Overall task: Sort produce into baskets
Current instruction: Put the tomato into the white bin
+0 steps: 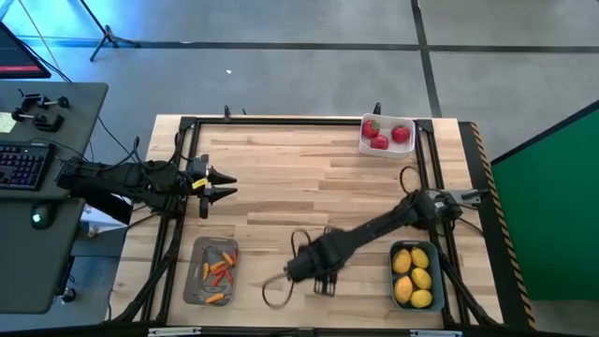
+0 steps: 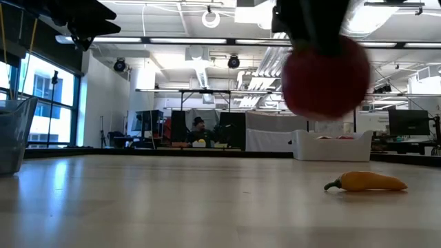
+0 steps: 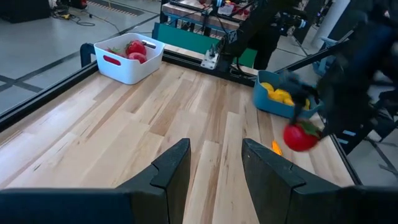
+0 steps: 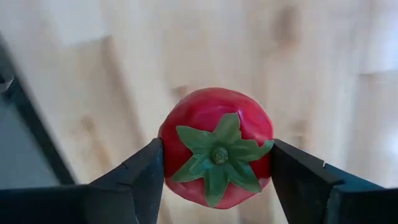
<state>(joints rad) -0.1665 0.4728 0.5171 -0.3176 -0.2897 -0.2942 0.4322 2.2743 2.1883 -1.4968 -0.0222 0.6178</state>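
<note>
Red fruit (image 4: 215, 155) clamped in right pincer (image 4: 217, 171), lifted above table (image 2: 172, 207).

Grey concrete floor (image 1: 309, 65) surrounds the wooden table (image 1: 299, 178). A desk with a keyboard (image 1: 21, 167) stands left, a green panel (image 1: 552, 206) right. Far off, tall windows (image 2: 41, 103), ceiling lights (image 2: 210, 17), a seated person (image 2: 199, 131).

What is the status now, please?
Right gripper shut on red fruit, lifted. Left gripper open, waiting. Loose pepper on table. Path clear.
</note>
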